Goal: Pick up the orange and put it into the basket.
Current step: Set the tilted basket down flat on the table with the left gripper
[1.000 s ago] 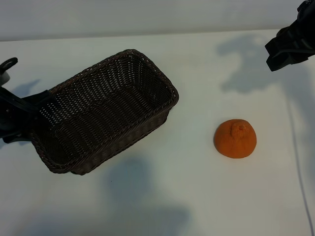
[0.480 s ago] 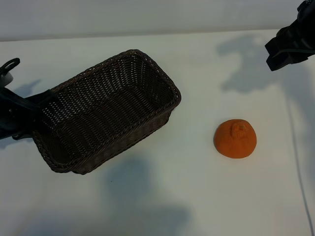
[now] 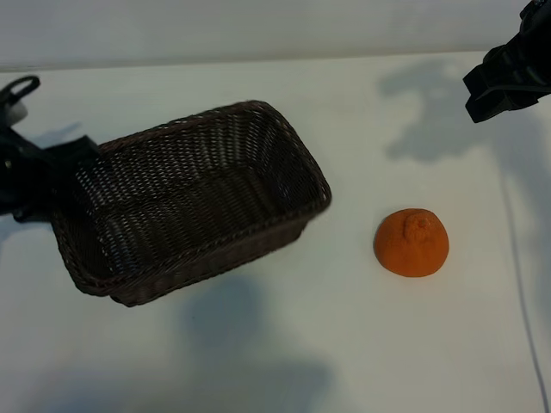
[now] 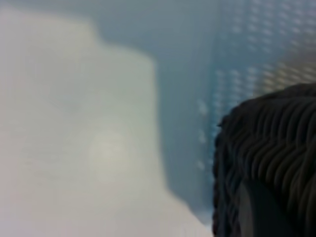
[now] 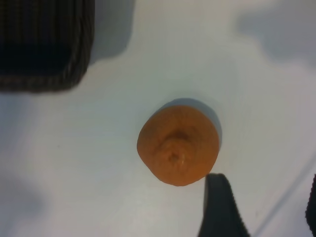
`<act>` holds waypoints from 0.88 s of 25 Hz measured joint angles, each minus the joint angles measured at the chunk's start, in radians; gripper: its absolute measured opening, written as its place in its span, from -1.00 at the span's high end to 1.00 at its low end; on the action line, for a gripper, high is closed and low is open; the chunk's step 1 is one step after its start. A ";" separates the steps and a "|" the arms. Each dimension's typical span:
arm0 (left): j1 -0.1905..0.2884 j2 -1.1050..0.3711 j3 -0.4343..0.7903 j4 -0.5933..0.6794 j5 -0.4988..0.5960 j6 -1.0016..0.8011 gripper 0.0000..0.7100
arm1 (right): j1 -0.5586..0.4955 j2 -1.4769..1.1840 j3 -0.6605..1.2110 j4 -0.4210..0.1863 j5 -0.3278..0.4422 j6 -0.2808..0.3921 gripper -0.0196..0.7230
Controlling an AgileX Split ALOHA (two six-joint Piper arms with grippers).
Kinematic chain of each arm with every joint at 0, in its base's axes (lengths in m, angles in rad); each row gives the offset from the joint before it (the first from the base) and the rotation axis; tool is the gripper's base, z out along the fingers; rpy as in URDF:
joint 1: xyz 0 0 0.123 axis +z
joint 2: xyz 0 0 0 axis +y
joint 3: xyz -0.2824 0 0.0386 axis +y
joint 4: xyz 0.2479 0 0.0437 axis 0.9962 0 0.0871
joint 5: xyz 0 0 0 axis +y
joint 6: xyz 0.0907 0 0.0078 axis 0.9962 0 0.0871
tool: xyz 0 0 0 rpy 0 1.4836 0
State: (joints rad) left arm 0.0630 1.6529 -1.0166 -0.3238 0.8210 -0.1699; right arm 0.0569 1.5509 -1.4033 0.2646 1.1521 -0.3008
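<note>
The orange [image 3: 411,243] lies stem bump up on the white table, right of centre and apart from everything; the right wrist view looks straight down on the orange [image 5: 178,144]. The dark-brown wicker basket [image 3: 215,258] is on the left, its near rim raised and its long side turned. My left gripper [image 3: 34,176] is at the basket's left end, shut on the rim; the left wrist view shows the weave of the basket [image 4: 266,158] very close. My right gripper [image 3: 508,73] hangs high at the far right, open and holding nothing, beside the orange in its own view [image 5: 265,185].
The white tabletop [image 3: 284,344] has bare room between basket and orange and along the near edge. A pale wall [image 3: 258,26] bounds the far side. A thin cable [image 3: 521,284] runs down the table's right side.
The left gripper has closed on the basket's left rim. The basket has swung round, its right end moving toward the orange and lifting a little. Orange and right arm have not moved.
</note>
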 joint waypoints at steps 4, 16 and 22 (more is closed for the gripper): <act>0.000 0.000 -0.101 -0.090 0.082 0.092 0.52 | 0.000 0.000 0.000 0.000 0.000 0.000 -0.19; 0.000 0.004 -0.298 -0.116 0.286 0.298 0.52 | 0.000 0.000 0.000 0.000 0.000 -0.001 -0.19; 0.000 0.059 -0.371 -0.117 0.334 0.377 0.52 | 0.000 0.000 0.000 0.000 0.000 -0.001 -0.19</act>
State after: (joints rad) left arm 0.0630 1.7116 -1.3874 -0.4407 1.1553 0.2067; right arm 0.0569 1.5509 -1.4033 0.2646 1.1521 -0.3016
